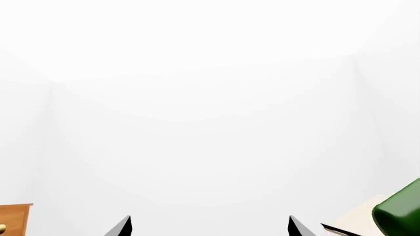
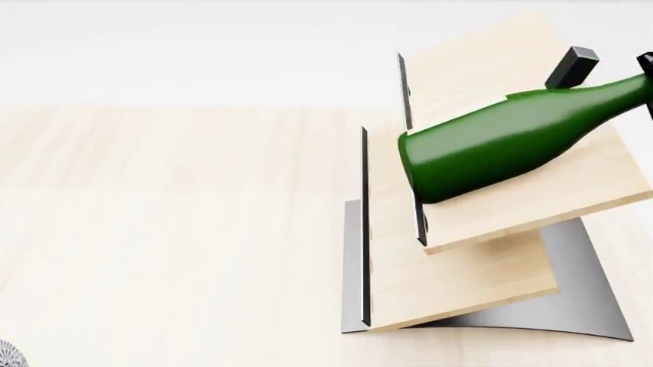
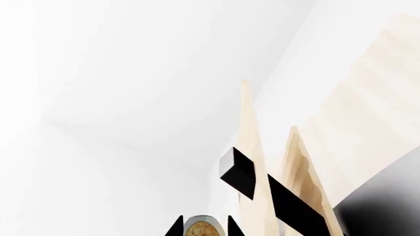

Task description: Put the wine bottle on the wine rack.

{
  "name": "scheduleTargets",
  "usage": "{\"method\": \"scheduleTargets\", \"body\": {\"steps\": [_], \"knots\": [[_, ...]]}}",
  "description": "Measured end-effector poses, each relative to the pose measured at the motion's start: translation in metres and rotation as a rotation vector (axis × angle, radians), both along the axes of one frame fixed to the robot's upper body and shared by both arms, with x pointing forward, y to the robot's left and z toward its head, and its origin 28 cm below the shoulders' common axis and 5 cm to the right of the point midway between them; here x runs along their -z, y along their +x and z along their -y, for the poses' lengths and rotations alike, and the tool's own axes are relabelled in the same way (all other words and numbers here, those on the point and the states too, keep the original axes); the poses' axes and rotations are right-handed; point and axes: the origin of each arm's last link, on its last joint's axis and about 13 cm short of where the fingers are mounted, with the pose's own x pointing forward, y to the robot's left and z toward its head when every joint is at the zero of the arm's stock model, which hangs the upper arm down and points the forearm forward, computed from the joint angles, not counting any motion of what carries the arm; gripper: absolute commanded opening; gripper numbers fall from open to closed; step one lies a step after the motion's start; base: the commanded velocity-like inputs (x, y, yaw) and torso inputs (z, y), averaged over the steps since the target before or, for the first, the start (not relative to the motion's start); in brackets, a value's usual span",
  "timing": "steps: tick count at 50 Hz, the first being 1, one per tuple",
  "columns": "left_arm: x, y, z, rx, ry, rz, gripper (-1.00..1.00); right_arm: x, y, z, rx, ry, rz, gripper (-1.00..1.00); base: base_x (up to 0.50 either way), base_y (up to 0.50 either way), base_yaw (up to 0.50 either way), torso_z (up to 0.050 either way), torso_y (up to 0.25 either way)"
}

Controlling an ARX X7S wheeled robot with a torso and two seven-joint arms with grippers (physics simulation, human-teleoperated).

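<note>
- the pale light-wood tabletop [image 2: 153, 229] lies nearest, in front of the wine rack and beside it; a small grey ribbed object [image 2: 8, 356] shows at the near corner, too cut off to name.
- the wine rack [image 2: 464, 267], two slanted light-wood panels with dark edges on a curved grey metal base, stands on the tabletop.
- the tall dark green glass wine bottle [image 2: 500, 141] lies tilted along the rack's upper panel, base toward the panel's dark edge, neck rising toward the small black peg [image 2: 570, 67]; whether it rests on the wood or hangs just above, i cannot tell.
- as a judgement: glass, rigid, heavy at the body, smooth and slippery, breakable if dropped; the narrow neck below the cork is the sensible place to hold.
- the right pincer [image 3: 203, 228] is clenched on the neck, tan cork top [image 3: 201, 229] between its tips.
- the left pincer [image 1: 210, 227] is released, tips apart and empty, well apart from the rack.
- the peg stands close beside the neck and could catch it; a brown wooden cabinet corner [image 1: 15, 219] sits far off.
</note>
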Motion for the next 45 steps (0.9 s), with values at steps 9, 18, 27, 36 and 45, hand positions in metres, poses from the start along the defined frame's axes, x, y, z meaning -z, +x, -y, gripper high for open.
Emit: {"method": "scheduleTargets", "body": {"steps": [9, 18, 27, 36, 45], "knots": [[0.0002, 0.0001, 0.0001, 0.0, 0.0, 0.0, 1.0, 0.0022, 0.0004, 0.0007, 0.001, 0.006, 0.004, -1.0, 0.0, 0.0, 0.0, 0.0, 0.0], [0.0004, 0.0002, 0.0001, 0.0, 0.0, -0.001, 1.0, 0.0041, 0.0007, 0.0011, 0.002, 0.012, 0.008, -1.0, 0.0, 0.0, 0.0, 0.0, 0.001], [0.0003, 0.0001, 0.0002, 0.001, 0.001, -0.001, 1.0, 0.0041, 0.0009, 0.0006, -0.002, 0.021, 0.022, 1.0, 0.0, 0.0, 0.0, 0.0, 0.0], [0.0003, 0.0, 0.0003, 0.001, 0.001, -0.001, 1.0, 0.0024, 0.0006, 0.0, -0.008, 0.029, 0.039, 1.0, 0.0, 0.0, 0.0, 0.0, 0.0], [0.0, -0.0001, 0.0004, 0.001, 0.001, 0.0, 1.0, 0.0028, 0.0009, 0.0003, -0.009, 0.032, 0.045, 1.0, 0.0, 0.0, 0.0, 0.0, 0.0]]}}
